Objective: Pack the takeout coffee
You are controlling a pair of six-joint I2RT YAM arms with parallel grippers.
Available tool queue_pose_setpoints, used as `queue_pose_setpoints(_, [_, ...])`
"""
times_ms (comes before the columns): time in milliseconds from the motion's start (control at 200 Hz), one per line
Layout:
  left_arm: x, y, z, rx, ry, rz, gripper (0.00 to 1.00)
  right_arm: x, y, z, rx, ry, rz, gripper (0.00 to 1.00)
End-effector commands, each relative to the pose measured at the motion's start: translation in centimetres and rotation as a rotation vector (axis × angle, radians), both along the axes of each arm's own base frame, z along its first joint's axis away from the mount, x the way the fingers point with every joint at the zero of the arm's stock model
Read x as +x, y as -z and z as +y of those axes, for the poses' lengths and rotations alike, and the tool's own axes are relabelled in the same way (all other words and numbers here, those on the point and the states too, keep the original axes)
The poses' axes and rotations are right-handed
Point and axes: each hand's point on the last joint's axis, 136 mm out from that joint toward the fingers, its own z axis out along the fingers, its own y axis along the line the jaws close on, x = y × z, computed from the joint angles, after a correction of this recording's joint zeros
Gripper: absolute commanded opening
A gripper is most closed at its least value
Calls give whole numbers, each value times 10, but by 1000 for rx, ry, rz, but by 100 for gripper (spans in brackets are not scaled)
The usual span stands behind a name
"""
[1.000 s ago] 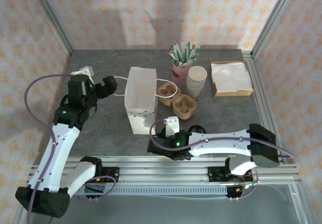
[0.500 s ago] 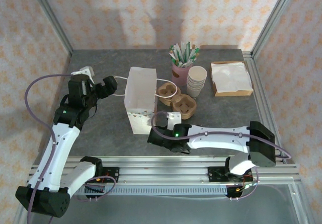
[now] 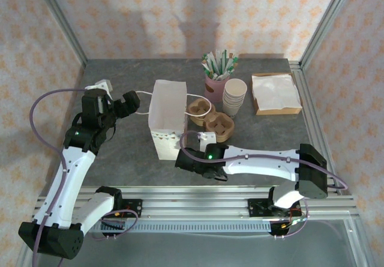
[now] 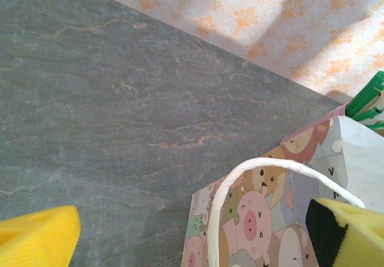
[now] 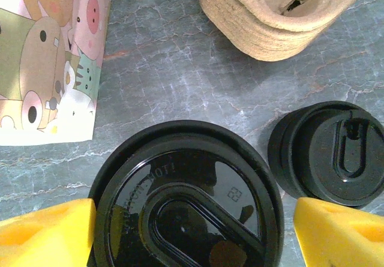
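The right arm (image 3: 258, 162) was stretched out to the left, as it had been a second ago, holding the right gripper (image 5: 189, 231) up close to the near end of the bag (image 3: 167, 116). And there was the coffee (image 5: 186, 201), its black lid right under the wrist camera, standing on the table (image 3: 120, 159) just in front of the bag's cartoon-pig side. The jaws were apart around it: the left pad (image 5: 45, 231) sat at the lid's rim and the right pad (image 5: 336, 234) stood just clear of it. A smaller loose lid (image 5: 327, 153) lay flat on the table just beside the coffee, and the cardboard cup carrier (image 5: 282, 15) sat a little beyond both. Over on the other side, the left gripper (image 4: 192, 237) hung with its jaws wide apart and nothing between the pads, and the bag's white handle (image 4: 264, 177) looped just below it. What was inside the bag could not be made out. At the back, a pink cup (image 3: 215, 89) held green-and-white sticks (image 3: 219, 63), a stack of cups (image 3: 235, 97) stood touching it, and a shallow box (image 3: 277, 108) held white napkins (image 3: 275, 90).
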Motion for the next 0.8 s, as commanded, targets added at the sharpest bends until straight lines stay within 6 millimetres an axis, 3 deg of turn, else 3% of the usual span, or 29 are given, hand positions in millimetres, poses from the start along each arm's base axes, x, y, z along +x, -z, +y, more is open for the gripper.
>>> queue_pose_setpoints(0, [1,-12,0,24,0,-20,98,3,-15,-8,-31,-11,-20,85])
queue_pose_setpoints(500, [2,-9,-1,24,4,-10,98,-16,-26,-14,99,-166,22,75])
queue_pose_setpoints(681, [2,-11,-1,24,5,-14,98,-27,-19,-22,-27,-450,40,77])
queue_pose_setpoints(796, [2,-12,-1,25,5,-16,98,-23,-30,-31,-134,-591,-13,83])
